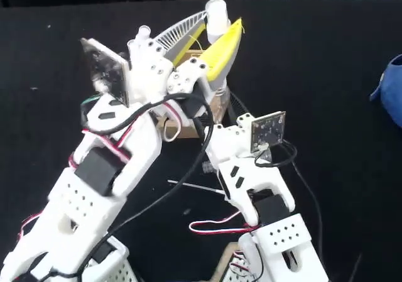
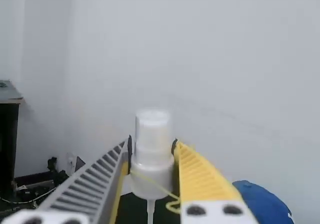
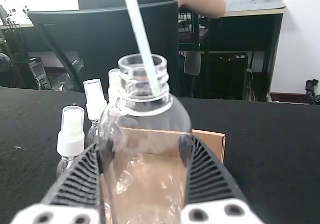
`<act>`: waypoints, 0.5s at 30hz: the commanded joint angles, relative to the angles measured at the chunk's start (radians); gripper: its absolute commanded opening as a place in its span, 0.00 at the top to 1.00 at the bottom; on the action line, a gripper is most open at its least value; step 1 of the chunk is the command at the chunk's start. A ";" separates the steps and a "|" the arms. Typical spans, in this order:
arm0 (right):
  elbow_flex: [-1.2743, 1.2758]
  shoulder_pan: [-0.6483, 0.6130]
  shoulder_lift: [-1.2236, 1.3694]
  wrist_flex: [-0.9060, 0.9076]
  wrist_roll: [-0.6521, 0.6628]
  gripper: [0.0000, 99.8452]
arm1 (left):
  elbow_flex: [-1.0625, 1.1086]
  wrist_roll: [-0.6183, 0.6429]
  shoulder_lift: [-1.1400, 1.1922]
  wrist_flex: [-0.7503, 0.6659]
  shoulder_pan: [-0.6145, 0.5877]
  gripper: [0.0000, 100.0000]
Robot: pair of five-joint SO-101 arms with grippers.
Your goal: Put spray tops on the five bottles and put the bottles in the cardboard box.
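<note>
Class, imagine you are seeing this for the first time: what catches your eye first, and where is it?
The left gripper holds a white spray top over a clear bottle clamped in the right gripper, its tube dipping into the neck. Behind that bottle stand capped bottles by the box.

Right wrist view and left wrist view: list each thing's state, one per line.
held bottle: upright, uncapped
right end effector: shut on held bottle
left end effector: shut on spray top
spray top: gripped, tube tip inside held bottle's neck, not seated
bottles behind: upright, capped
</note>
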 commanded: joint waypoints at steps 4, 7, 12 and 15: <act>-0.012 -0.014 -0.027 0.003 0.002 0.99 | -0.015 0.009 -0.100 0.000 -0.010 0.97; -0.012 -0.014 -0.027 0.003 0.002 0.99 | -0.002 0.003 -0.063 -0.058 -0.016 0.97; -0.012 -0.014 -0.027 0.003 0.002 0.99 | -0.005 0.003 0.018 -0.071 -0.027 0.97; -0.012 -0.014 -0.027 0.003 0.002 0.99 | -0.004 0.003 0.035 -0.069 -0.022 0.97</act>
